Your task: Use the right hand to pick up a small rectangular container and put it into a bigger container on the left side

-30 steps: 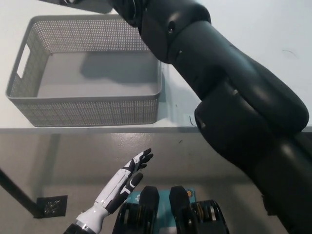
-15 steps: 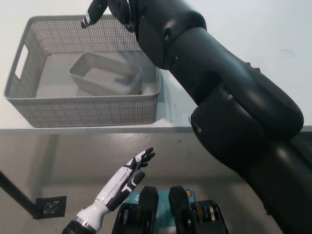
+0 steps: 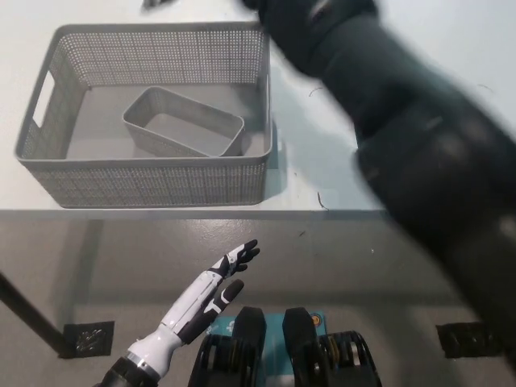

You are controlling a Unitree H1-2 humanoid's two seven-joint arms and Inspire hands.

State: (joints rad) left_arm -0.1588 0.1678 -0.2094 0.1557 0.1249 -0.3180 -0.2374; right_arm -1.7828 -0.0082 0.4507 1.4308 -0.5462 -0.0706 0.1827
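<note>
Your small rectangular container [image 3: 184, 123] now lies flat inside the big mesh basket [image 3: 141, 184] near the table's [image 3: 322, 173] left front edge, released. Your right hand [image 3: 158, 3] has risen almost out of view, so its fingers can't be judged. Left hand [image 3: 208, 296] hangs spread below. Placement looks done.

Small container [image 3: 184, 122] in big basket [image 3: 145, 181], table's [image 3: 339, 173] left.
</note>
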